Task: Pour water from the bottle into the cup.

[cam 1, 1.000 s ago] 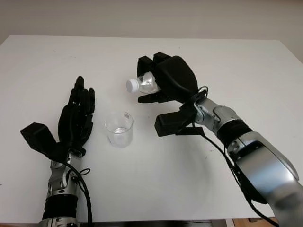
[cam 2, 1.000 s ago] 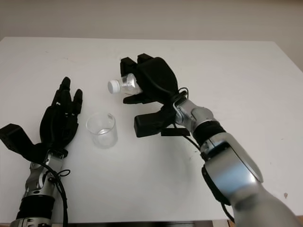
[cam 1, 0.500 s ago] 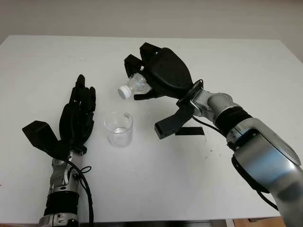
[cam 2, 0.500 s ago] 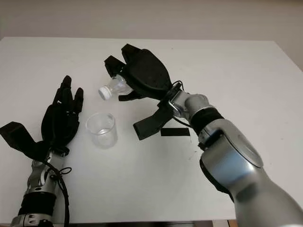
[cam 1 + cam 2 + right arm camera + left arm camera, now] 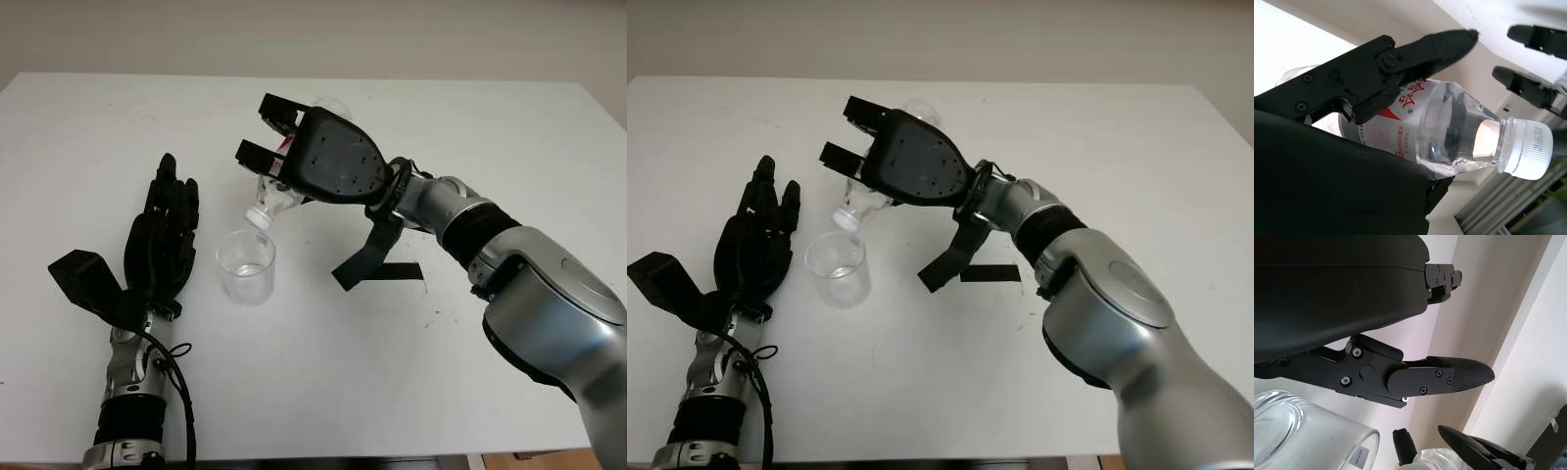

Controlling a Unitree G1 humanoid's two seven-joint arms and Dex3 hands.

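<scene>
My right hand (image 5: 318, 166) is gripping the water bottle (image 5: 275, 196), tilting its white capped neck down just above the clear cup (image 5: 246, 266) on the desk (image 5: 98, 117). My left hand (image 5: 162, 240) is open beside the cup.

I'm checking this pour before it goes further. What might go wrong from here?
1. The bottle in the right hand has its white cap on, so tipping it probably pours nothing.
2. Its neck hangs just above the cup, so if it shifts, water might spill on the table.
3. The open left hand beside the cup may knock it.
</scene>
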